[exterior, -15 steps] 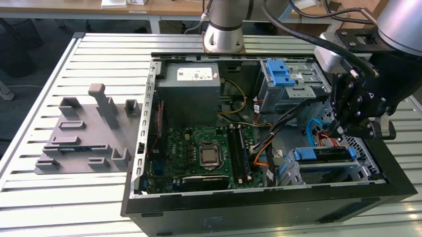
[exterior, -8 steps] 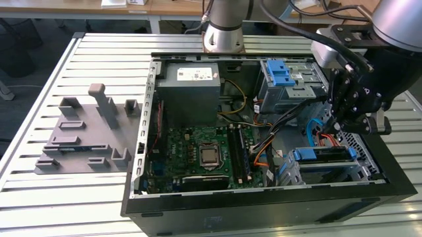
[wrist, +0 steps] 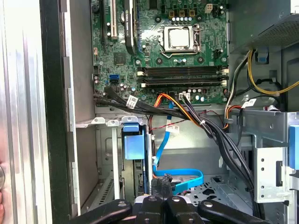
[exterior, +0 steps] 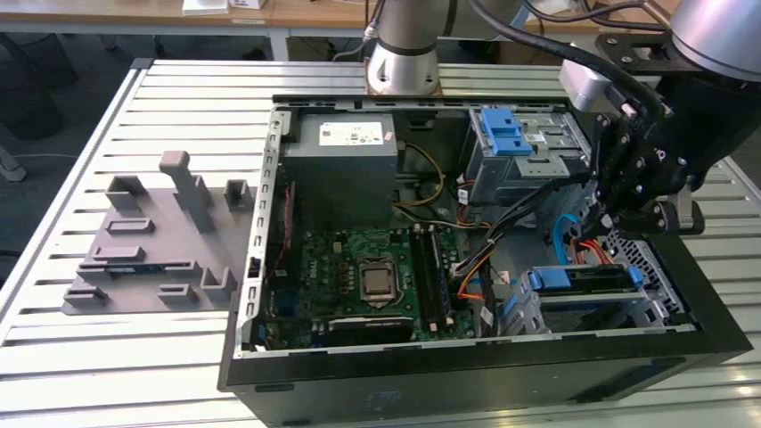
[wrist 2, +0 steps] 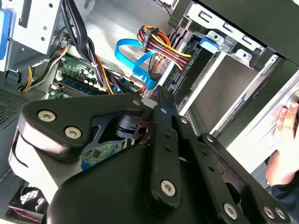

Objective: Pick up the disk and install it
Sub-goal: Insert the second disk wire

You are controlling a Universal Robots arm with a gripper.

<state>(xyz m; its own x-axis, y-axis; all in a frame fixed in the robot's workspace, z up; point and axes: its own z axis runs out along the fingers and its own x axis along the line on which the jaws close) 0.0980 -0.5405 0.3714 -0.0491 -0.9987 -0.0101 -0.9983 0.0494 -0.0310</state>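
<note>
Inside the computer case (exterior: 476,374), the disk (exterior: 585,280) (blue-railed) sits slotted.

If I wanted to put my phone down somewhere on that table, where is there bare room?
Bare slats of the table lie open between the grey moulded fixture and the far edge, and in front of that fixture. Inside the computer case it is crowded: cables, drive cages and the gripper take that side.

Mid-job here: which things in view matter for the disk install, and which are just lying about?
In the job: disk, in the drive cage; gripper, close by it; open computer case.
Lying about: grey moulded fixture on the slatted table; a person's hand by the case edge.
</note>
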